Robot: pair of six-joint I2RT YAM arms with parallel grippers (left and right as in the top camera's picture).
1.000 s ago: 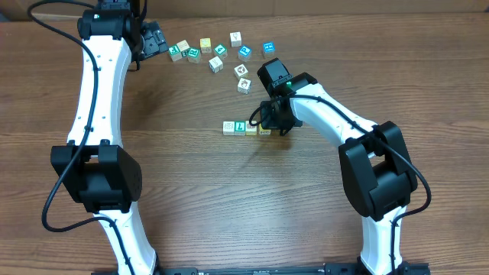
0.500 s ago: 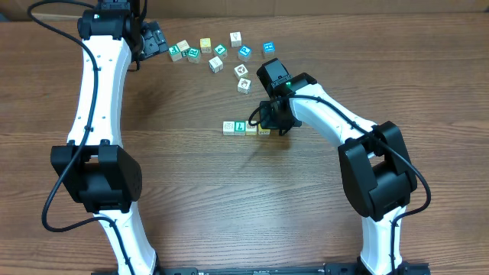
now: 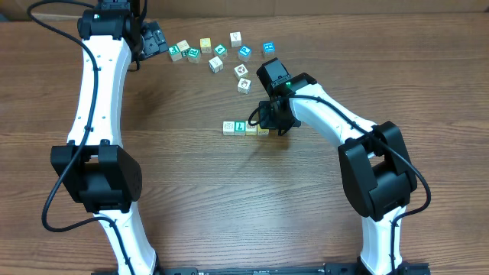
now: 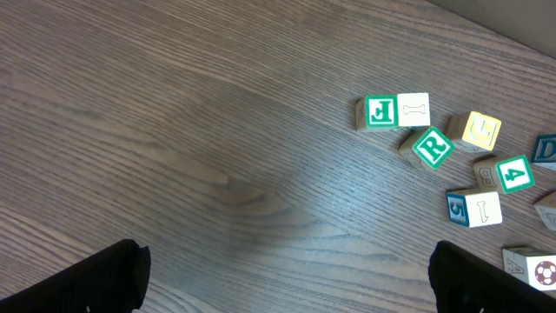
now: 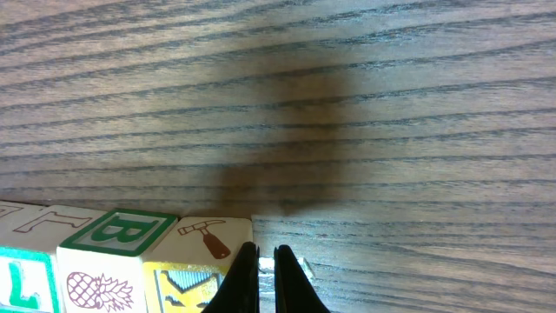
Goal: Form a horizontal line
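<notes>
Change since second ago: right-end cube nudged slightly left, against the row. Right pincer [image 5: 261, 265] closed, empty, tips beside right end of straight row of four small wooden picture cubes [image 3: 246, 127], mid brown tabletop [image 3: 191, 191]. Row looks finished. Left pincer [image 3: 155, 38] spread wide near loose cubes [image 3: 216, 65].

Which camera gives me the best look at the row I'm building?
Overhead: the whole row shows, all four cubes side by side. The right wrist view catches only part of the row, cropped by the frame. The left wrist view shows only loose cubes.
</notes>
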